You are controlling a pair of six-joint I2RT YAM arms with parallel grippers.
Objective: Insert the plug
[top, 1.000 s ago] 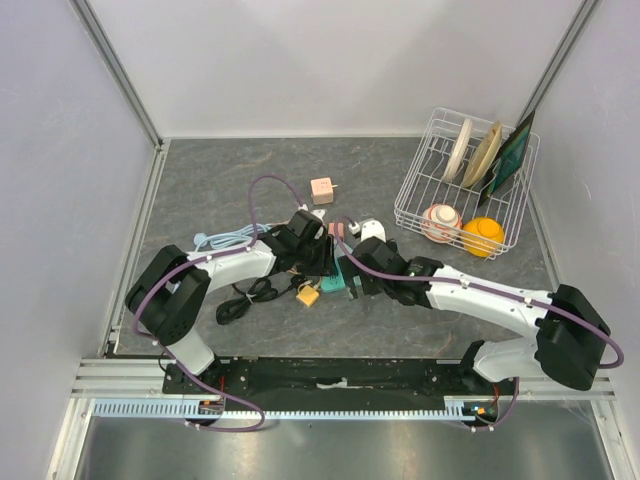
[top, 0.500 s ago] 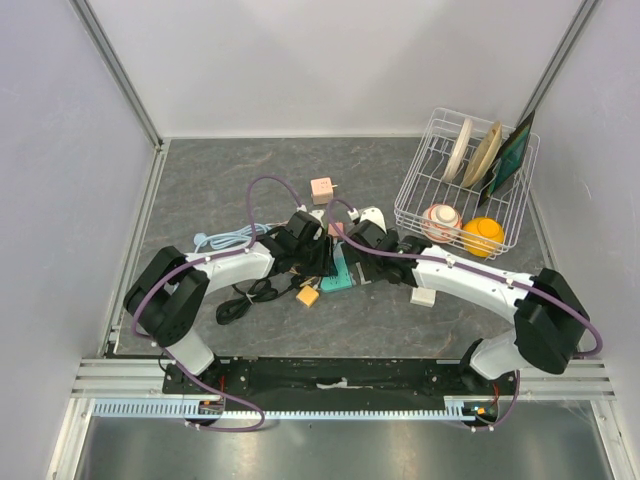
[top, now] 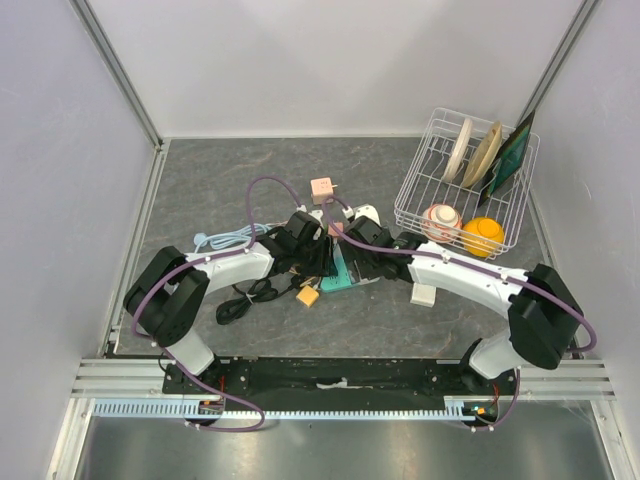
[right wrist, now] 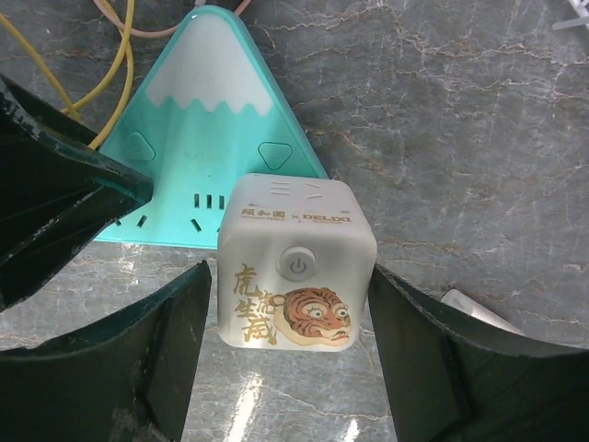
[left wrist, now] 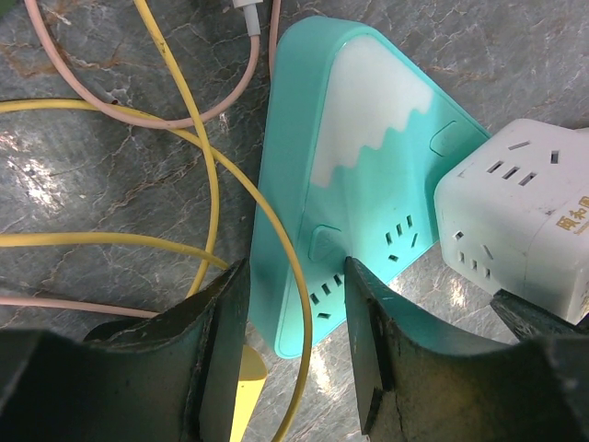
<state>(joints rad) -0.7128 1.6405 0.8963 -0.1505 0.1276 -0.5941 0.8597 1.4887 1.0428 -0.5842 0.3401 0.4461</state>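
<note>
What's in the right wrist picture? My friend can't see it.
A white cube with a tiger picture and a power button sits between the right gripper's open black fingers. It lies at the base of a teal, mountain-shaped power strip on a grey marbled table.

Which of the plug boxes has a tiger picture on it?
The white cube has the tiger's face painted on it. The turquoise mountain-shaped box next to it shows no picture, and neither does the little pink cube.
</note>
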